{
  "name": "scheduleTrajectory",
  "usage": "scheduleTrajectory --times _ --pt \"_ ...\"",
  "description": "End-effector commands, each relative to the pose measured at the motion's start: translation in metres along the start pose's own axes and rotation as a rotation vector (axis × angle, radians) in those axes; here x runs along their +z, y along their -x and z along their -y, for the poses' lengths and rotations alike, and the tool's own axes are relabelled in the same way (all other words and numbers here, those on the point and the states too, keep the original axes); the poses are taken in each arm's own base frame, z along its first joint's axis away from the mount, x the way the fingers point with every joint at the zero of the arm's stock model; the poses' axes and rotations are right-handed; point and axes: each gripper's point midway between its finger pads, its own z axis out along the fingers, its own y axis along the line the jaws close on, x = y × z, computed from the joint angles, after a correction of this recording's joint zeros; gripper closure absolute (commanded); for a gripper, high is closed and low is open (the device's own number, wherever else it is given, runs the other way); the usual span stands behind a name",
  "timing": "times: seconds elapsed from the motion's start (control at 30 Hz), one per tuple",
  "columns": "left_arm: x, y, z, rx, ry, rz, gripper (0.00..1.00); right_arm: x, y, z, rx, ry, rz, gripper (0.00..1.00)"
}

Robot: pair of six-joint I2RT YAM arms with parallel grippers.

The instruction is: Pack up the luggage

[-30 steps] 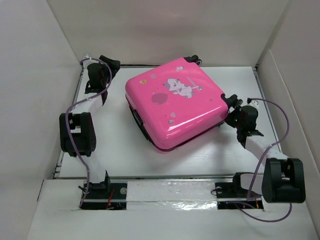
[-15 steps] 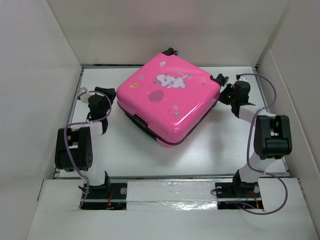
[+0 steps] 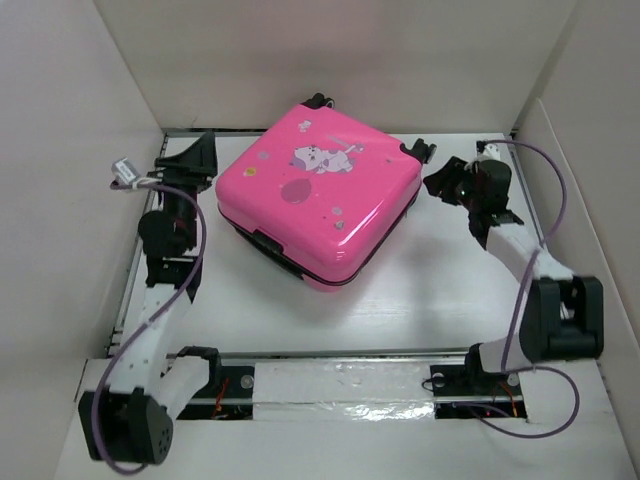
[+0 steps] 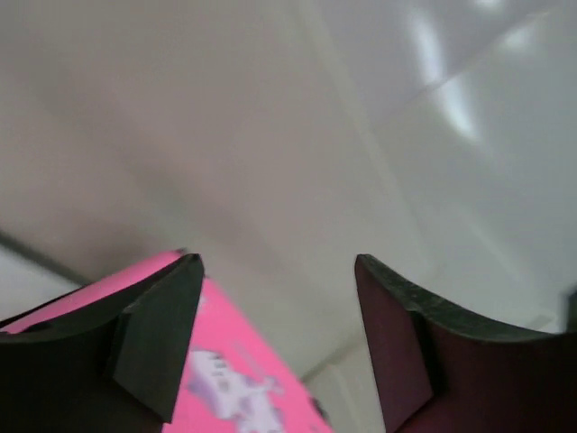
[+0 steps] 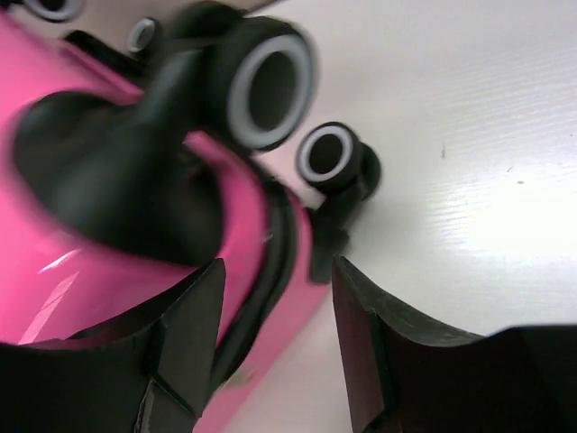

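Observation:
The pink luggage (image 3: 315,195) lies closed and flat on the white table, cartoon print up, turned diagonally. Its black-and-white caster wheels (image 5: 270,81) fill the right wrist view. My right gripper (image 3: 440,187) is open, just right of the wheel end; the zipper seam (image 5: 270,271) lies between its fingers (image 5: 185,347). My left gripper (image 3: 205,152) is open and empty beside the luggage's far left corner. In the left wrist view a pink corner of the luggage (image 4: 234,379) shows between the fingers (image 4: 158,343), with the white wall behind.
White walls (image 3: 80,150) box in the table on the left, back and right. A raised white ledge (image 3: 340,385) runs along the near edge between the arm bases. Bare tabletop (image 3: 380,305) lies in front of the luggage.
The luggage has slid and turned toward the back left. The right gripper followed its wheel end toward the back. The left arm has lifted, its gripper moved up to the luggage's far left corner.

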Motion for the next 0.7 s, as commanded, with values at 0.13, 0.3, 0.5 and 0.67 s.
scheduleTrajectory --times 0.13,0.3,0.5,0.67 --pt "-0.084 -0.028 0.038 0.012 -0.281 -0.183 0.87 -0.104 -0.007 -0.061 -0.147 0.127 0.188 0.77" --pt "-0.126 -0.037 -0.013 0.109 -0.109 -0.213 1.00 -0.164 -0.069 -0.112 -0.210 0.404 0.112 1.00" --pt "-0.172 -0.114 -0.149 0.148 0.250 -0.455 1.00 -0.191 -0.141 -0.139 -0.291 0.601 0.012 1.00" --pt "-0.201 -0.149 -0.190 0.112 0.342 -0.579 1.00 -0.180 -0.180 -0.142 -0.316 0.557 -0.050 0.66"
